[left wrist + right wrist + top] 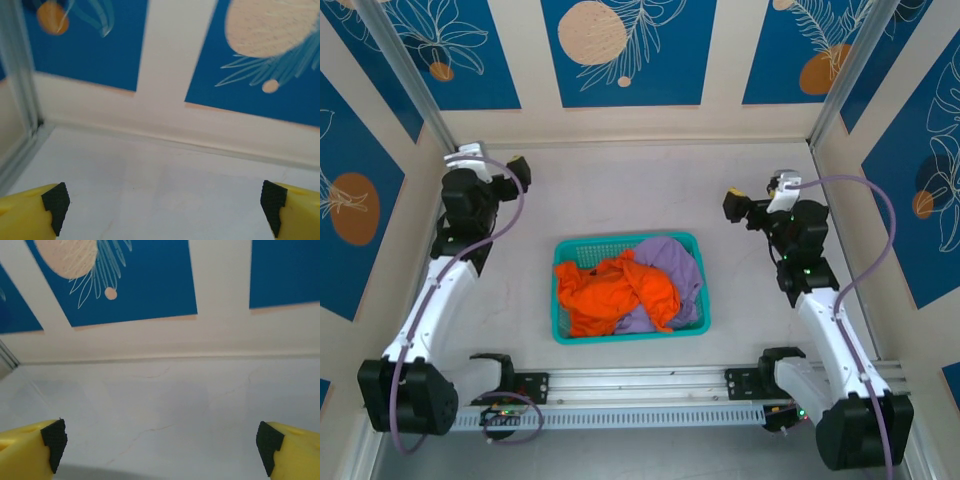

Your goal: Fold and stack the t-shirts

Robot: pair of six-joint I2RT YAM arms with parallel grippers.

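Two t-shirts lie crumpled in a teal mesh basket (570, 250) at the table's middle. The orange t-shirt (610, 292) fills the left and centre, and the lavender t-shirt (675, 262) is bunched at the right and partly under it. My left gripper (520, 172) hovers at the far left, well away from the basket, open; its yellow fingers (30, 215) stand wide over bare table. My right gripper (735, 205) is at the far right, also open, and between its fingers (290, 450) there is nothing but table.
Blue and cream patterned walls (620, 50) close the table on three sides, with metal posts (410, 80) in the far corners. A slotted aluminium rail (640, 385) runs along the near edge between the arm bases. Pale tabletop (620, 190) lies behind the basket.
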